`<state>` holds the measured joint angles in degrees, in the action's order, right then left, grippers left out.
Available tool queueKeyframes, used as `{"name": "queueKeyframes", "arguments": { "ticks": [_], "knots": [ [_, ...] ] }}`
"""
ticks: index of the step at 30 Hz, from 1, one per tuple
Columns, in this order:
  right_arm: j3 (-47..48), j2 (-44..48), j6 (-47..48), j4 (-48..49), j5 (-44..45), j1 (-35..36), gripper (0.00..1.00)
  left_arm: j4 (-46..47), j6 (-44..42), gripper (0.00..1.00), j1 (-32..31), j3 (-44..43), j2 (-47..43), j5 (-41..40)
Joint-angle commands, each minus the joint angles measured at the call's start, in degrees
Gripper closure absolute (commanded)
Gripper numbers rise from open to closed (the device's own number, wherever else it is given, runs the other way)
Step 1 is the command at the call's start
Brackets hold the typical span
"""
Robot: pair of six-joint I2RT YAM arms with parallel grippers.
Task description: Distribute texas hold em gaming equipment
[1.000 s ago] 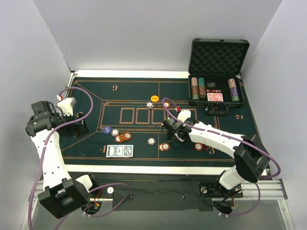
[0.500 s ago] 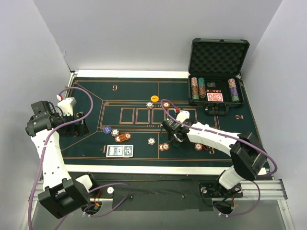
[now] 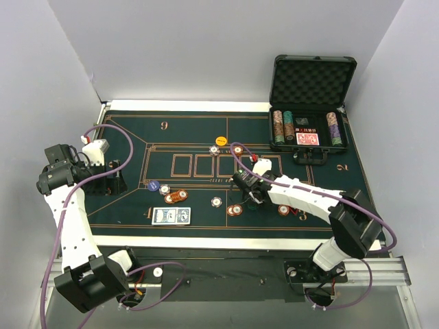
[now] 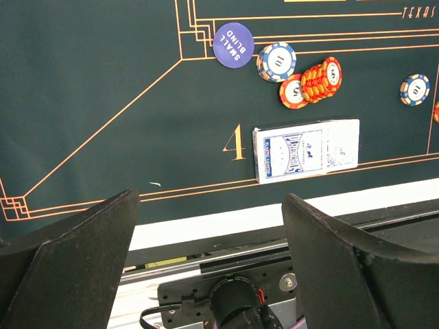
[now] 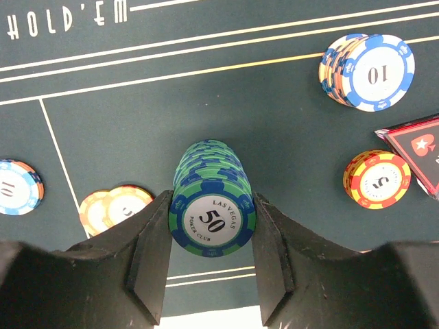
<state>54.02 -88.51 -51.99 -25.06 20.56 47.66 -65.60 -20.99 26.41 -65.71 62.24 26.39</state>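
Note:
My right gripper (image 3: pixel 253 199) is shut on a stack of green-and-blue "50" chips (image 5: pixel 211 205), held low over the green felt near the middle right; the fingers (image 5: pixel 152 247) press both sides of the stack. My left gripper (image 3: pixel 116 177) is open and empty at the table's left edge; its midpoint shows in the left wrist view (image 4: pixel 211 202). A white-and-blue boxed card deck lies near the "4" mark and also shows in the left wrist view (image 4: pixel 305 151). An orange chip stack (image 4: pixel 312 81) and a white-blue "10" chip (image 4: pixel 276 62) lie beyond it.
A blue small blind button (image 4: pixel 233 44) lies by the chips. Loose chips (image 3: pixel 234 210) lie left of my right gripper, a "10" stack (image 5: pixel 367 70) and a red-yellow "5" chip (image 5: pixel 376 179) to its right. The open black case (image 3: pixel 312 82) with chip rows stands at back right.
My right gripper, still shut on the green-blue chip stack, has shifted a little left and toward the near edge. The left arm has not moved.

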Motion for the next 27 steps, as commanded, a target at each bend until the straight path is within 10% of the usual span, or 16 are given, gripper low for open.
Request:
{"name": "queueKeyframes", "arguments": {
  "ticks": [1, 15, 27],
  "knots": [
    [-0.4, 2.9, 0.8, -3.0, 1.9, 0.0, 0.62, 0.2, 0.0, 0.04, 0.5, -1.6, -1.0, 0.6],
    [0.6, 4.7, 1.3, -4.2, 2.6, 1.3, 0.69, 0.2, -0.2, 0.04, 0.4, -1.3, -1.5, 0.4],
    [30.6, -12.9, 6.0, -10.3, 0.7, 10.6, 0.73, 1.3, 0.5, 0.04, 0.6, -0.9, -0.1, 0.3]
  ]
}}
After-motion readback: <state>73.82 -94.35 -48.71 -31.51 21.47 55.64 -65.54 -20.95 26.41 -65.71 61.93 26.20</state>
